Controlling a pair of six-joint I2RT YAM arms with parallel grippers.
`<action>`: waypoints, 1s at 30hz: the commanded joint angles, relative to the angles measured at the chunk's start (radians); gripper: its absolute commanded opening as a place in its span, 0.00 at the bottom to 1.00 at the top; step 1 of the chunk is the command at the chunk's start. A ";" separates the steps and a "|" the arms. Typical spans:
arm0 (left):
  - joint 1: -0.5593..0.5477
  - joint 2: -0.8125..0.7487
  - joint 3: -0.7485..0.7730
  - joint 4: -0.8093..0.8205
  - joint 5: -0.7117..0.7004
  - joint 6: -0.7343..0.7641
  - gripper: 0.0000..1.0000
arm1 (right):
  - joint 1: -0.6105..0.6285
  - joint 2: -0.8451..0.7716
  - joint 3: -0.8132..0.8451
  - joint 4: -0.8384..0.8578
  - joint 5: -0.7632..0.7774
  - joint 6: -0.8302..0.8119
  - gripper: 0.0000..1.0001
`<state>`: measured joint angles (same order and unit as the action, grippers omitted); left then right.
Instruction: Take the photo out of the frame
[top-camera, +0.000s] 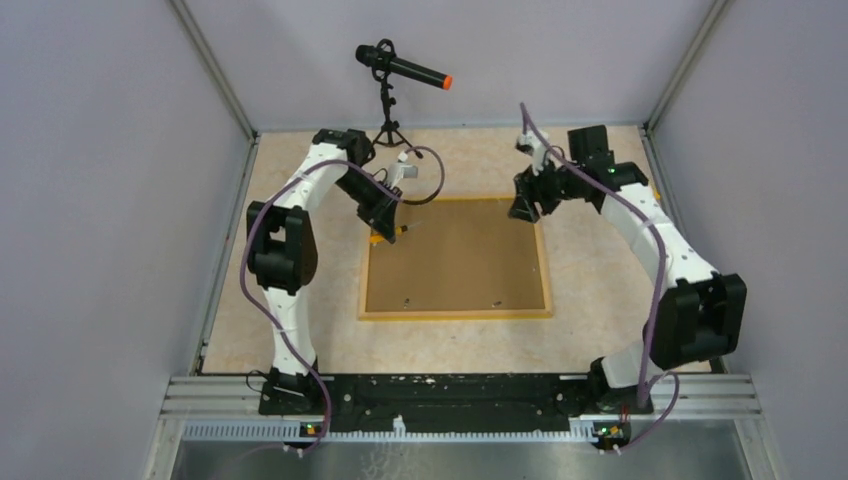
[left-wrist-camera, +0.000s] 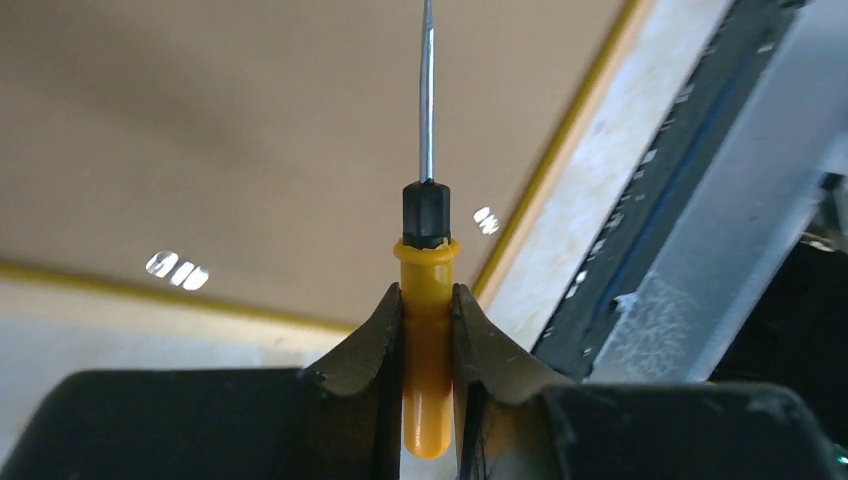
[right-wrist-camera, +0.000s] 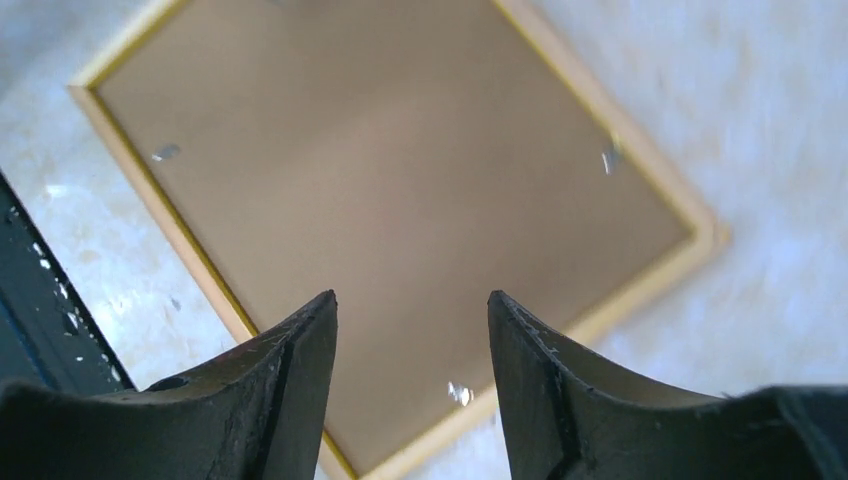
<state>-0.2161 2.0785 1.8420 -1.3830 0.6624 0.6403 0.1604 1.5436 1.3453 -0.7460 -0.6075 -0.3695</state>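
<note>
Left jaws clamp one screwdriver while right jaws gape (empty) above one face-down frame.

Lavender walls, beige speckled tabletop

Frame back up on the desk; front border and photo turned down, out of sight. Far left corner of frame covered from above by left claw and screwdriver. Clips along near edge of frame too small to tell whether turned or not.

Left wrist view: screwdriver tip cut off by upper edge, over the frame; backing blurred, clips mere bright smears.

Right wrist view: one frame corner beyond upper edge; stretches of border behind right claw fingers; clips soft, shape unclear.
</note>
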 joint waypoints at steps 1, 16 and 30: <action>-0.024 -0.060 0.040 -0.030 0.280 -0.069 0.00 | 0.216 -0.151 -0.043 0.199 -0.009 -0.150 0.56; -0.141 -0.100 -0.056 -0.030 0.446 -0.075 0.00 | 0.597 -0.200 -0.234 0.425 0.206 -0.492 0.52; -0.168 -0.106 -0.039 -0.030 0.467 -0.076 0.01 | 0.634 -0.090 -0.237 0.401 0.274 -0.624 0.36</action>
<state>-0.3733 2.0361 1.7897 -1.3960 1.0782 0.5518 0.7784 1.4227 1.1007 -0.3782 -0.3611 -0.9520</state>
